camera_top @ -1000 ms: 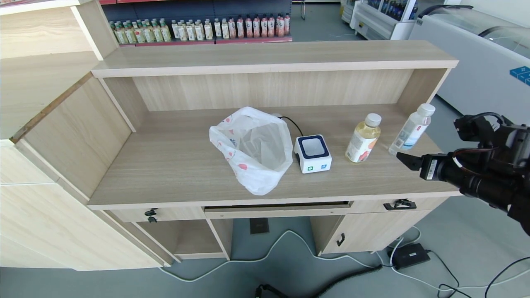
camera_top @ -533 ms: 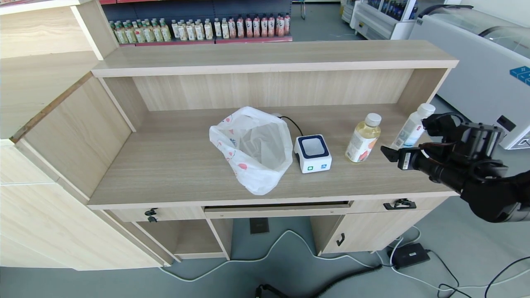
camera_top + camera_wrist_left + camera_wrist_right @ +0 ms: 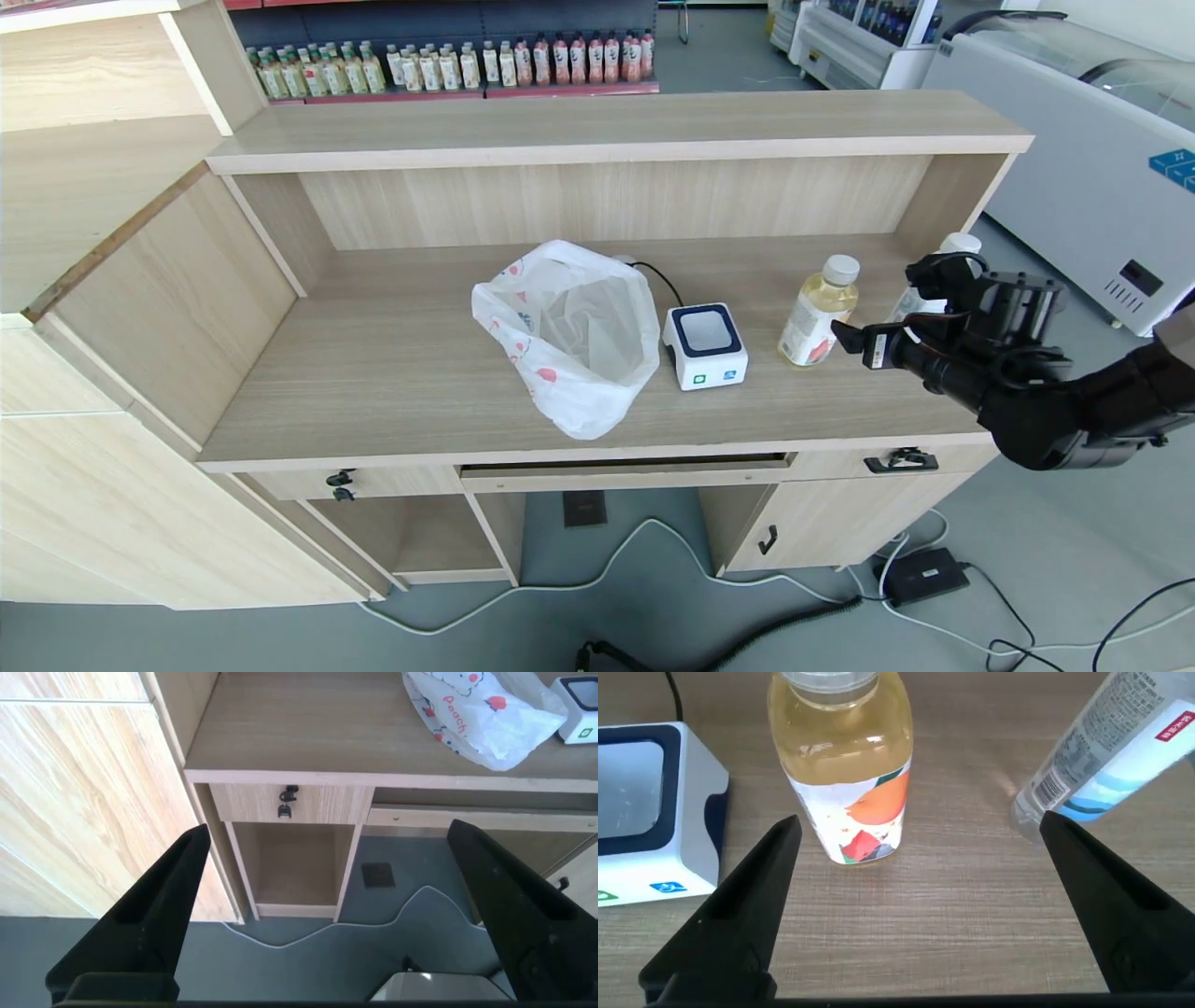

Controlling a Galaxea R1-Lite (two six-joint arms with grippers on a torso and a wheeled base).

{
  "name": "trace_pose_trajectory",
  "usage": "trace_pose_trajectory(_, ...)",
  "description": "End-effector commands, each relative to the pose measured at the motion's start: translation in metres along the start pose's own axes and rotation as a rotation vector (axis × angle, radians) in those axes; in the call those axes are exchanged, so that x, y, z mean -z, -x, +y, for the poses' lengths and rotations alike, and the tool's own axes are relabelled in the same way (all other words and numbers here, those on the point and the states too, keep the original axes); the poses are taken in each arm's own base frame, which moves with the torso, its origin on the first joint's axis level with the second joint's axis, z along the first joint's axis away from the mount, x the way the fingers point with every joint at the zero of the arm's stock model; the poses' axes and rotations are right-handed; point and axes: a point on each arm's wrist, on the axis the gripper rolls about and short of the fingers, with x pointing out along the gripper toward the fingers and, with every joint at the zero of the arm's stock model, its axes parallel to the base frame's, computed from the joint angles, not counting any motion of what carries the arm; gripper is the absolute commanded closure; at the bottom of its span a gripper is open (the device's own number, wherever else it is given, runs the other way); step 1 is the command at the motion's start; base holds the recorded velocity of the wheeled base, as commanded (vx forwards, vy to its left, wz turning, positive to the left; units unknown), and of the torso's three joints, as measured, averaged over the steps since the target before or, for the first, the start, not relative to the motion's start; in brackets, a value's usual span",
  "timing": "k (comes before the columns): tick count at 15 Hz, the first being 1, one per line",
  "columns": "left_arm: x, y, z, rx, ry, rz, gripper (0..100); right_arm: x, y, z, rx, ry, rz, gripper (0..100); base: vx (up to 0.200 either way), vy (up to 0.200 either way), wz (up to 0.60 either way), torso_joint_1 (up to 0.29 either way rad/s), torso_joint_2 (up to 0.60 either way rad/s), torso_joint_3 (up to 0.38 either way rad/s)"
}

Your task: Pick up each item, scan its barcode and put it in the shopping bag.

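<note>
Head view: the right gripper (image 3: 879, 303), fingers spread and empty, hovers just right of the juice bottle (image 3: 819, 313), which stands beside the barcode scanner (image 3: 706, 345). The shopping bag (image 3: 569, 331) lies on the scanner's other side.

Left wrist view: the left gripper (image 3: 327, 835) hangs released, well apart from the scanner.

Right wrist view: a clear bottle (image 3: 1106, 747) stands farther from the scanner.

I judge the first pick-up is in hand. The next move calls for closing around the juice bottle's body.

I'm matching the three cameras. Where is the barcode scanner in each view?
Head view: barcode scanner mid-counter, between shopping bag and yellow bottle.
Left wrist view: cut by the frame edge, just past the shopping bag.
Right wrist view: cut by the frame edge, beside the yellow bottle.
Shared landmark: the wooden counter under it.
</note>
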Motion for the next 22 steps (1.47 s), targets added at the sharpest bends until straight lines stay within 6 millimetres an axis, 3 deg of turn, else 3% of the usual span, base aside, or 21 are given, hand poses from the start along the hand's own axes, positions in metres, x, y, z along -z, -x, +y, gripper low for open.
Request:
trace_pose_trajectory(1, 0.000, 0.000, 0.000, -0.002, 0.000, -0.001, 0, 0.007, -0.010, 0.006, -0.013, 0.001, 0.009, 0, 0.000, 0.000, 0.00, 0.000, 0.00, 0.000)
trace_pose_trajectory(22, 0.000, 0.000, 0.000, 0.000, 0.000, -0.001, 0, 0.010, -0.079, 0.035, -0.070, 0.020, -0.040, 0, 0.000, 0.000, 0.00, 0.000, 0.00, 0.000)
